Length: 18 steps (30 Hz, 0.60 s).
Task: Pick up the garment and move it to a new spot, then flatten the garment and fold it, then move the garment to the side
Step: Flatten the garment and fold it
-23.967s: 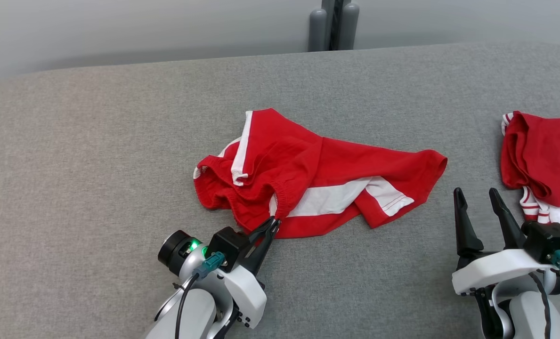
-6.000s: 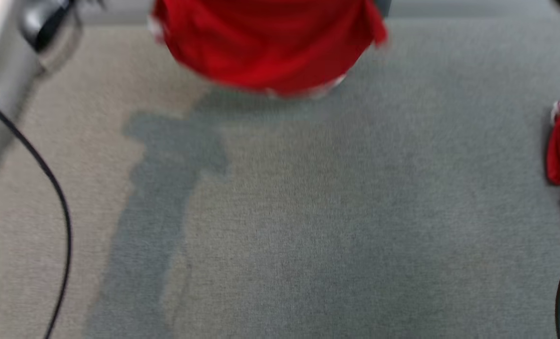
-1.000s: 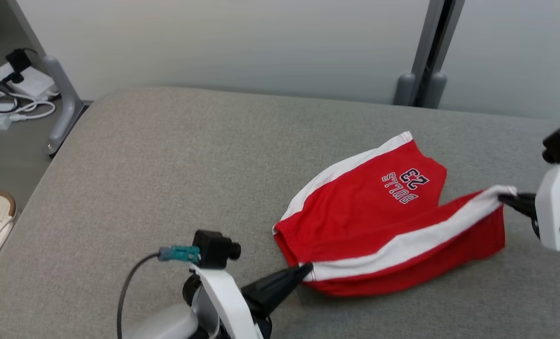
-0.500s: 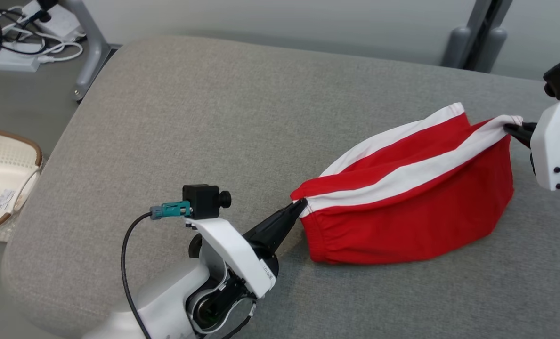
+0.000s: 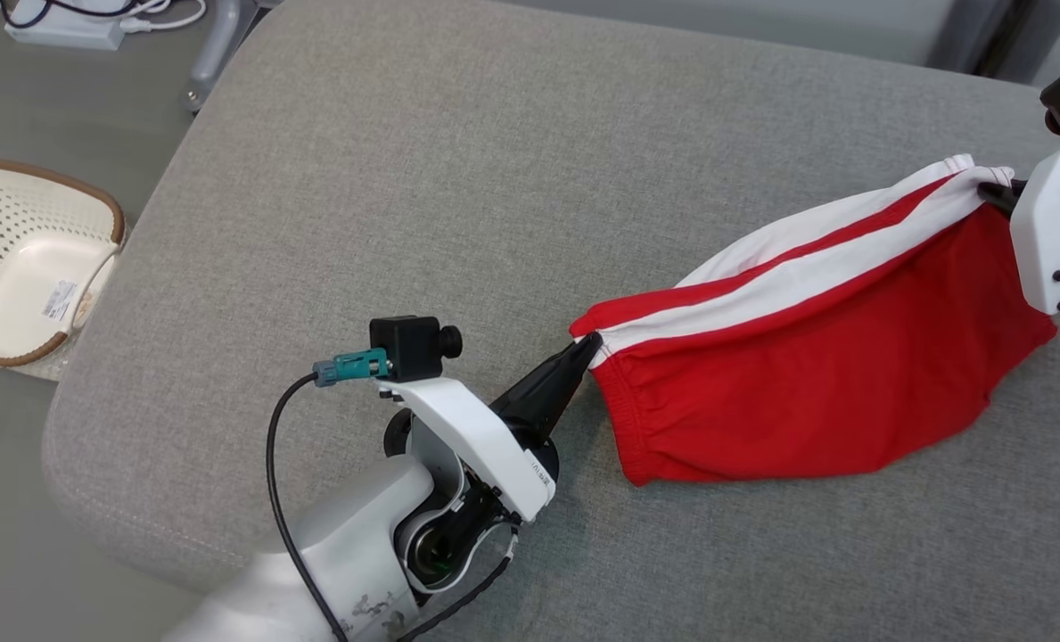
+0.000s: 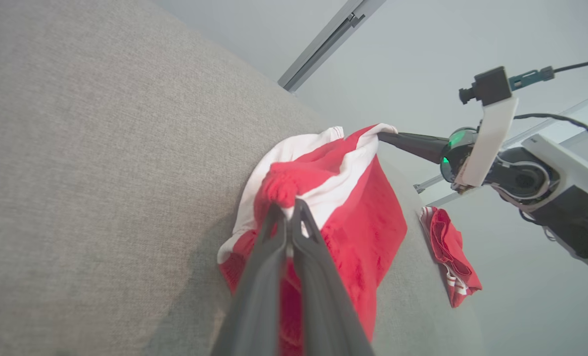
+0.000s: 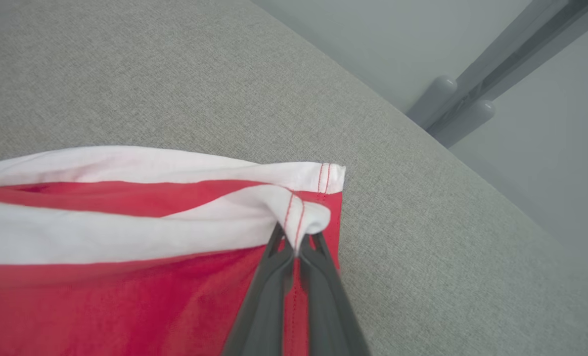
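Note:
The garment (image 5: pixel 815 374) is a pair of red shorts with white side stripes, stretched between both grippers above the grey padded surface (image 5: pixel 458 178), its lower part hanging down to the cloth. My left gripper (image 5: pixel 590 342) is shut on the waistband corner at the garment's left end; in the left wrist view the garment (image 6: pixel 343 198) bunches at the left gripper's tips (image 6: pixel 288 206). My right gripper (image 5: pixel 989 189) is shut on the white hem corner at the far right; the right wrist view shows the right gripper (image 7: pixel 296 243) pinching the folded white hem of the garment (image 7: pixel 125 232).
A second red garment (image 6: pixel 449 252) lies folded on the surface beyond the held one. A cream perforated basket (image 5: pixel 21 267) sits on the floor off the surface's left edge. Cables and a power strip (image 5: pixel 66 27) lie on the floor at top left.
The head camera has tilted down and shifted. Both grippers keep their hold; the shorts, lying flat with the print up a second ago, now hang stretched between them with the print hidden.

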Motion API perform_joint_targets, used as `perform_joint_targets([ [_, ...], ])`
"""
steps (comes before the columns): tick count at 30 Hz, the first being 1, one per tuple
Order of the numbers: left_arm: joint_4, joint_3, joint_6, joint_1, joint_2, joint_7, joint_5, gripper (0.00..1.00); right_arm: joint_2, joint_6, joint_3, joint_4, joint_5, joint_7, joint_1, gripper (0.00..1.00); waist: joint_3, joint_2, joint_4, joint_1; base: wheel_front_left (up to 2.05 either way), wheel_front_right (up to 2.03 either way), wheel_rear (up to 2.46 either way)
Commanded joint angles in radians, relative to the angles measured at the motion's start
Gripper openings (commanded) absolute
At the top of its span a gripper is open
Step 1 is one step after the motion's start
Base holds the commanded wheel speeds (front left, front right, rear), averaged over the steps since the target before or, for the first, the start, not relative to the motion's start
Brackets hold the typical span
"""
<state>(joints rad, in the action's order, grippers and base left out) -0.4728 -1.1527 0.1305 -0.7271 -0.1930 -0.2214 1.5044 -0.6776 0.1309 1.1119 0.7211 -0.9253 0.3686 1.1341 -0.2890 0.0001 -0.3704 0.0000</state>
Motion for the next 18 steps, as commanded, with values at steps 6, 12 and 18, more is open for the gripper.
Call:
perform_joint_targets([
  [6, -0.034, 0.007, 0.000, -0.035, 0.027, -0.022, 0.003, 0.00, 0.016, 0.000, 0.061, 0.057, 0.021, -0.052, 0.051, 0.00, -0.039, -0.0001, -0.023, 0.0000, 0.00, 0.00, 0.00],
  [12, -0.068, 0.034, 0.000, -0.044, 0.051, -0.038, -0.005, 0.00, 0.018, 0.000, 0.116, 0.086, 0.026, -0.088, 0.088, 0.00, -0.056, -0.0001, -0.027, 0.0000, 0.00, 0.00, 0.00],
  [18, -0.088, 0.041, 0.000, -0.047, 0.065, -0.042, -0.014, 0.00, 0.020, -0.001, 0.139, 0.111, 0.024, -0.108, 0.108, 0.00, -0.071, -0.0001, -0.028, 0.0000, 0.00, 0.00, 0.00],
])
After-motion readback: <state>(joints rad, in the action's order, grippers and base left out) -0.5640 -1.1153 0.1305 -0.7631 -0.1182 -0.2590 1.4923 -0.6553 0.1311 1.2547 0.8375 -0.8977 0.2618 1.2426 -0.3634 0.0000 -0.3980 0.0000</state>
